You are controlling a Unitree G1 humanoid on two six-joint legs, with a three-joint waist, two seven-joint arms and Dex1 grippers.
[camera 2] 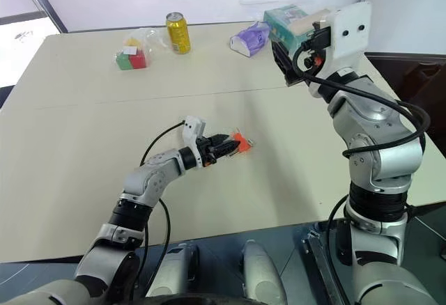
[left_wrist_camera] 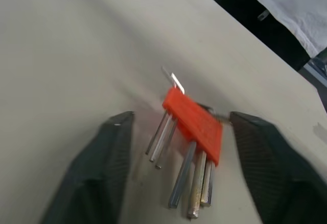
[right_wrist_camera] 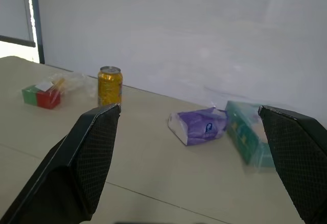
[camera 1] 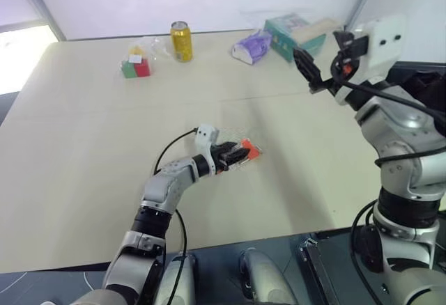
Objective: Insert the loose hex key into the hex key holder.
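Observation:
The hex key holder [left_wrist_camera: 196, 124], a small orange-red block with several metal keys sticking out, lies flat on the beige table [camera 1: 83, 152] near the middle. My left gripper [camera 1: 237, 156] is low over the table and open, one black finger [left_wrist_camera: 110, 152] on each side of the holder and apart from it. I cannot tell a loose hex key from the keys in the holder. My right gripper [camera 1: 309, 68] hangs open and empty, raised well above the table's right side and pointing toward the far wall.
Along the far edge stand a yellow can [camera 1: 181, 40], a red-and-green block with a white top [camera 1: 136, 67], a purple packet [camera 1: 252, 46] and a teal tissue box [camera 1: 296, 33]. The table's front edge runs close to me.

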